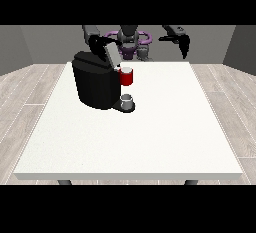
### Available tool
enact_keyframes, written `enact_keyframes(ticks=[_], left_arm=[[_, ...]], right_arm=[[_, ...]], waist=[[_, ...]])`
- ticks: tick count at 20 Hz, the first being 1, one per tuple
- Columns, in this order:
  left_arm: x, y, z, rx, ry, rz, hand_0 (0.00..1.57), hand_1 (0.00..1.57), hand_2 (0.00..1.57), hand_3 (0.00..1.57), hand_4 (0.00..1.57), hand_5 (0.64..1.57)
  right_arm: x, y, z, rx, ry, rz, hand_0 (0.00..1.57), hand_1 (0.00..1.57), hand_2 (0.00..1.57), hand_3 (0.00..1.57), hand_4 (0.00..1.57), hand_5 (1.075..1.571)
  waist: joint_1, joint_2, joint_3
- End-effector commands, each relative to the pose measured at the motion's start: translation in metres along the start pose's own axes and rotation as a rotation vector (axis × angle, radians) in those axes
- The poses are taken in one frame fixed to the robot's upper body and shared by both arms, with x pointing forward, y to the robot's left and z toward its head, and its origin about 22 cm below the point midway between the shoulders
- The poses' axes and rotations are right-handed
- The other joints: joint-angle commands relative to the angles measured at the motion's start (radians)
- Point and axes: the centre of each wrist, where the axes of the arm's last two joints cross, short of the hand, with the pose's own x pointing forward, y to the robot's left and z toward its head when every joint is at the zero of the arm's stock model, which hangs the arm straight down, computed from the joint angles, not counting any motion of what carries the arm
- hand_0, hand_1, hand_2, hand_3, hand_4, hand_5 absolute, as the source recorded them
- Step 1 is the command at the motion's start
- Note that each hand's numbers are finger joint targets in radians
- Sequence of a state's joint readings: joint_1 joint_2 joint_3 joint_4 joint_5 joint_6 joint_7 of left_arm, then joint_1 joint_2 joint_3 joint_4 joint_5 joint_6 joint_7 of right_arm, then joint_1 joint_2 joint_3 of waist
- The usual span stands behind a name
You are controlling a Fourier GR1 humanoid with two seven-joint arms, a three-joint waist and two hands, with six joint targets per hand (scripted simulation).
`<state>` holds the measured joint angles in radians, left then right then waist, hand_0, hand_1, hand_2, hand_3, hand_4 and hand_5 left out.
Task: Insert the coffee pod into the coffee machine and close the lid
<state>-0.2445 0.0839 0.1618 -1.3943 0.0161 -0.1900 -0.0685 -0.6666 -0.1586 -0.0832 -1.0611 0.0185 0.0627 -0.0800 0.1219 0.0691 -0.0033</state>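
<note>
Presently, the white table [150,142] carried a black coffee machine [95,84] at its far left part, close to the robot [131,41]. The machine's lid [112,53] stood raised and tilted back above the body. A red thing at the machine [127,77] sat at the front of the upper housing, on the side toward the table's middle. Directly below it, a small grey thing [127,100] rested on the machine's dark base plate [120,107]; whether this was the pod could not be told. No brand, label or other writing could be read on the machine or anywhere else in view.

The hand at the view's left [98,43] was up behind the machine, beside the raised lid; whether it touched the lid, and how its fingers lay, could not be told. The hand at the view's right [183,43] hung in the air beyond the table's far edge, well apart from the machine, with its fingers pointing downward and nothing in them; it appeared relaxed and open.
</note>
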Motion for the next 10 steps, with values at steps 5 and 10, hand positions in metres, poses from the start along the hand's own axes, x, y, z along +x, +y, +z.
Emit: enact_keyframes(ticks=[5, 10], left_arm=[[-0.016, 0.014, 0.007, 0.032, 0.041, 0.000, 0.00, 0.00, 0.00, 0.00, 0.19, 1.571], [-0.006, 0.023, -0.005, 0.028, 0.008, -0.009, 0.00, 0.00, 0.00, 0.00, 0.14, 1.571]], right_arm=[[0.010, 0.024, -0.011, 0.059, 0.012, 0.030, 0.00, 0.00, 0.00, 0.00, 0.15, 1.571], [0.028, 0.042, -0.020, 0.117, -0.014, 0.097, 0.00, 0.00, 0.00, 0.00, 0.21, 1.571]], waist=[[0.000, -0.004, 0.0032], [-0.002, -0.005, 0.0030]])
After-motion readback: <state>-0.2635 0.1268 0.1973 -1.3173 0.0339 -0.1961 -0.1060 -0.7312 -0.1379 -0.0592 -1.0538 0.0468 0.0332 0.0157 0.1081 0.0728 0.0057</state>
